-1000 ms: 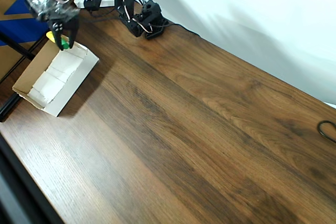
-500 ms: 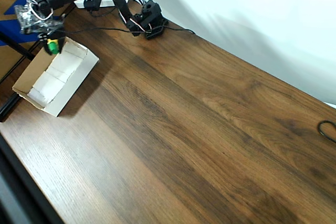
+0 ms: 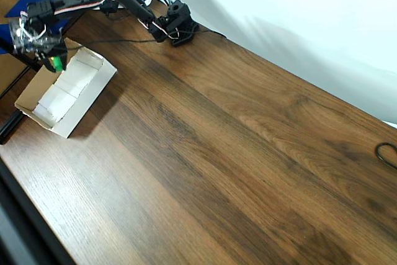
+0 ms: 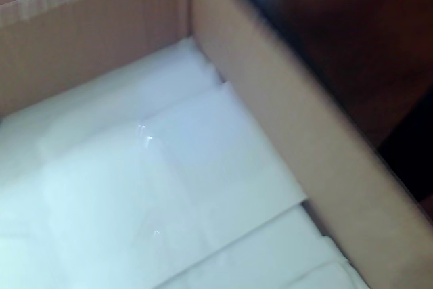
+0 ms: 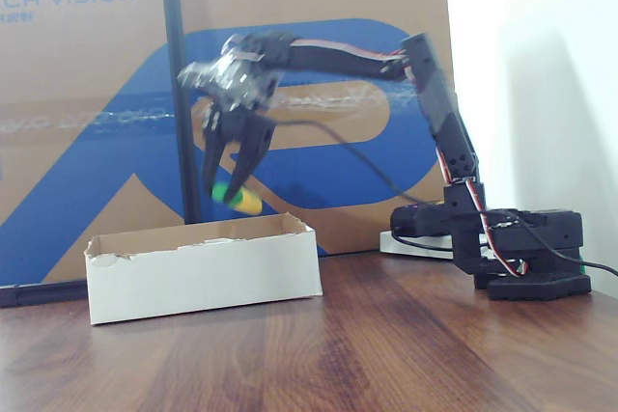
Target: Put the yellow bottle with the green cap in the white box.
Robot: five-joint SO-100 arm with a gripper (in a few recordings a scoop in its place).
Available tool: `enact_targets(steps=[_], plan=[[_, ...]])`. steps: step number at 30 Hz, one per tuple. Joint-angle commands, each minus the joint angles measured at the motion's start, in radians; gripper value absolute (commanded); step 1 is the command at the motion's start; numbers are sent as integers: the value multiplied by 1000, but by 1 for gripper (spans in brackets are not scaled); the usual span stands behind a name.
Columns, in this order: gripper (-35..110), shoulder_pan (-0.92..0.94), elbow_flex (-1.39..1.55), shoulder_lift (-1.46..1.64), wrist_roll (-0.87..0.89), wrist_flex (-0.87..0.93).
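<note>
Gripper (image 5: pixel 230 178) pinches the yellow bottle with the green cap (image 5: pixel 238 197), fingers closed on it, bottle lying roughly sideways with the green cap toward the left in the fixed view. Bottle hangs in the air above the white box (image 5: pixel 203 280), clear of its rim, over the box's right half in the fixed view; in the overhead view the green cap (image 3: pixel 57 63) sits over the box's (image 3: pixel 87 94) upper-left end. Wrist view looks down into the box (image 4: pixel 318 160): tan inner walls, white paper lining on the bottom
</note>
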Motion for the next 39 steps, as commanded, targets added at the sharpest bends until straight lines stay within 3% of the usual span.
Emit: enact_targets(steps=[1, 12, 16, 23, 28, 32, 39], plan=[[0, -6, -91, 23, -5, 26], [0, -64, -135, -37, 20, 80], [20, -61, -132, -32, 17, 87], [22, -48, -107, -6, 2, 84], [21, -46, -3, 83, -5, 55], [0, -75, 178, 241, -6, 15], [0, -189, 575, 595, -32, -25]])
